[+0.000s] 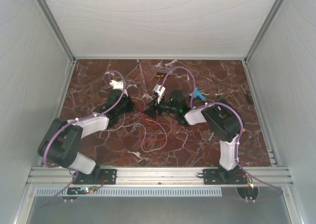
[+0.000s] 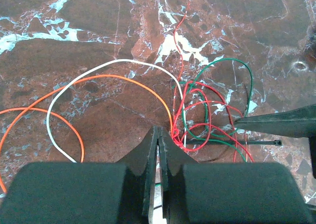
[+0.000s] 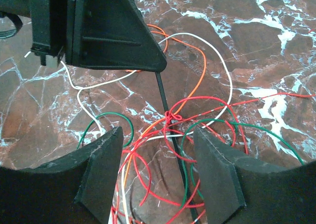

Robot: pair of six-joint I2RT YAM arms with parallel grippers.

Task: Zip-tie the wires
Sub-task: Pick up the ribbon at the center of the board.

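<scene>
Saw left hand (image 2: 159, 137) pressed together at one end of zip tie (image 3: 163, 93), grip unclear; found right hand (image 3: 158, 132) spread astride wires (image 3: 170, 116), tie's far end cropped.

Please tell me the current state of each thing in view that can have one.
wires: loose tangled loops, not bundled.
zip tie: straight, unlooped, lying among the wires.
left gripper: shut, at the zip tie's end.
right gripper: open, straddling the zip tie.
</scene>
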